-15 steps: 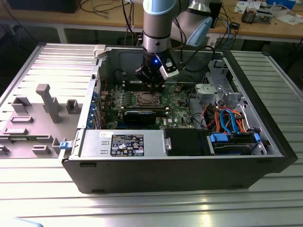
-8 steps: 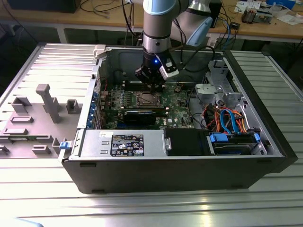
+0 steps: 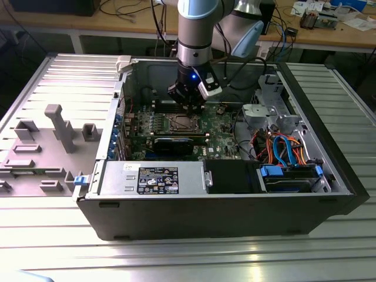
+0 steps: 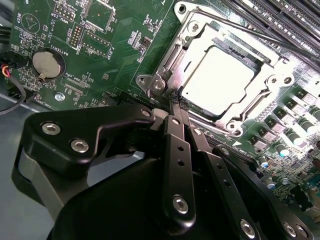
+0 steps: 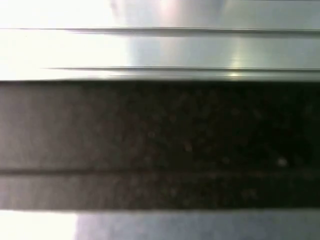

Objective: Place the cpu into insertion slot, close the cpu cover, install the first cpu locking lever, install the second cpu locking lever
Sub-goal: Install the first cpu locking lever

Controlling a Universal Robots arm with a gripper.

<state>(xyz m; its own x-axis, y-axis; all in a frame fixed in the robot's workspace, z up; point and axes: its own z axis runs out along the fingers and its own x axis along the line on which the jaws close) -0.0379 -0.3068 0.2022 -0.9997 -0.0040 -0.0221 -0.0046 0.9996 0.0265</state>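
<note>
A: Scanning the second wrist view from left to right, I see a coin cell on the green board, then the end effector with its fingers pressed together to a narrow point, holding nothing, its tip right at the near edge of the socket.

B: And the cpu?

A: Already seated in the insertion slot, pale silver top showing through the window of the cpu cover, which lies flat over it. In the exterior view the end effector hangs just above that socket, inside the open computer case on the counter.

B: Where's the risk?

A: I think the closed tip could slide off a thin lever rod and scrape the board or the small parts just beside the socket. If the cover isn't fully down, forcing a lever might stress the chip and contacts beneath.

B: Are the levers latched?

A: I can't tell.
</note>
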